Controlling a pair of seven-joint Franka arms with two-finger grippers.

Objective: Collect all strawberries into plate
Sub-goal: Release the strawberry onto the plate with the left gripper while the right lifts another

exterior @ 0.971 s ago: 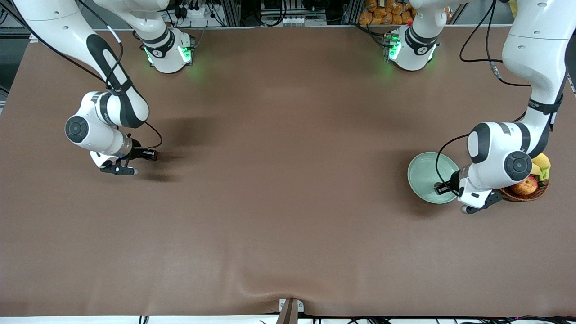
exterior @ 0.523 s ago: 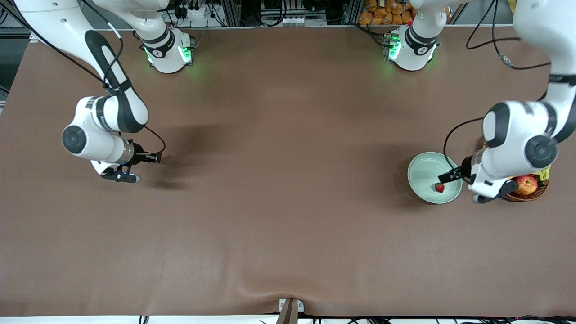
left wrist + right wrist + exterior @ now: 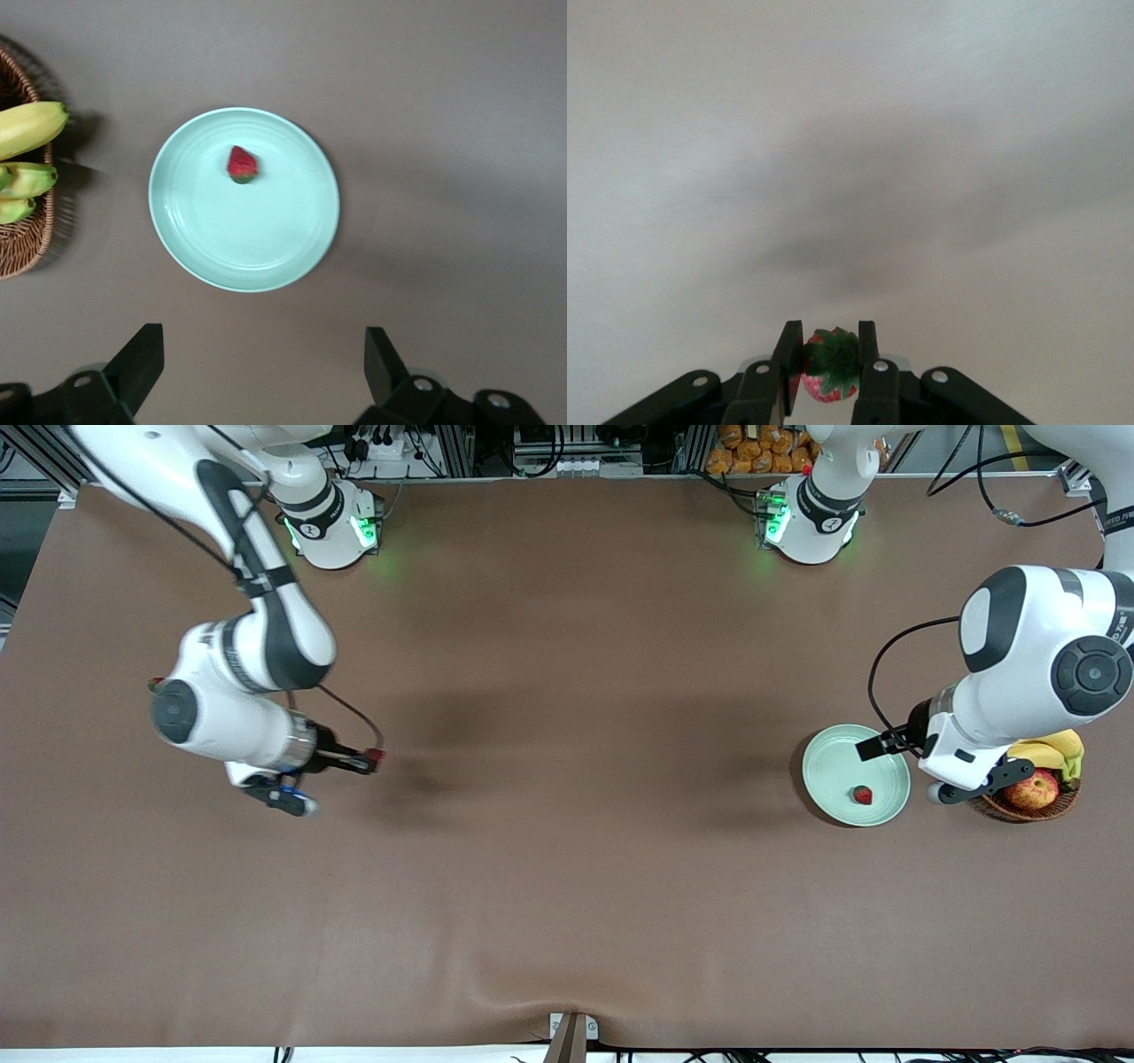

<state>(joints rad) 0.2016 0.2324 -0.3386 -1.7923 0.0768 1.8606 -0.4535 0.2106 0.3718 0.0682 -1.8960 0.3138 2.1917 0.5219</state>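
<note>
My right gripper is clamped on a strawberry, its green cap showing between the two black fingers. In the front view this gripper hangs above bare brown table toward the right arm's end, with the red berry just visible at its tip. A small red object, too small to identify, peeks out on the table beside my right arm's elbow.

My left gripper is spread wide with nothing between its fingers. It is raised over the table by the edge of the plate, near the wicker basket.

A second strawberry lies alone inside the pale green plate; the left wrist view shows it off centre, apart from the rim. The basket sits just beside the plate at the left arm's end of the table, holding bananas and an apple.
</note>
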